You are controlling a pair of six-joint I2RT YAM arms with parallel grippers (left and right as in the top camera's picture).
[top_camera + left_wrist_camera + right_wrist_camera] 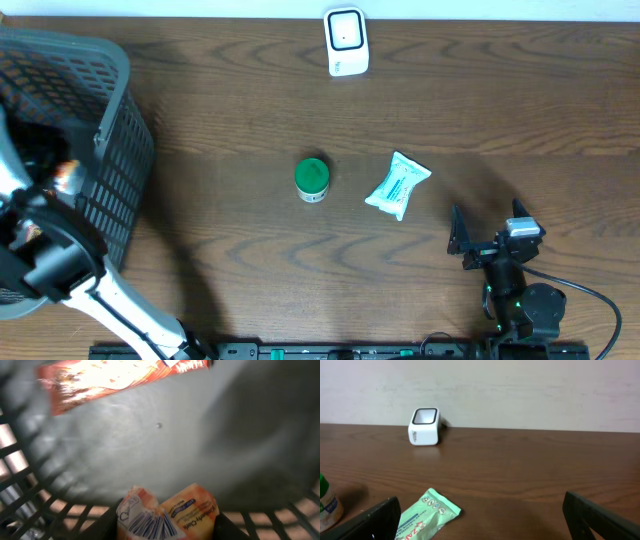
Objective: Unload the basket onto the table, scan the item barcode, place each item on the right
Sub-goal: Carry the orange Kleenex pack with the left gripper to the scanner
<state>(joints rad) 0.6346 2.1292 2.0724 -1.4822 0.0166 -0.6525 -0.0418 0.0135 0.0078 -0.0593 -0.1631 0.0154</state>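
I am holding the left gripper (167, 525) inside the gray basket (120, 150) at the frame's left edge, its jaws pinching an orange packet (192, 507) whose barcode is facing the wrist camera. The right gripper (487, 230) is resting wide open at lower right, with the white scanner (346, 40) standing at top center.

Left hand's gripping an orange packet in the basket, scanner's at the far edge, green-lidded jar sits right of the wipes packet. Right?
No. The green-lidded jar sits left of the wipes packet, not right; the overhead view shows it. The rest holds: left hand on the orange packet in the basket, scanner at the far edge.
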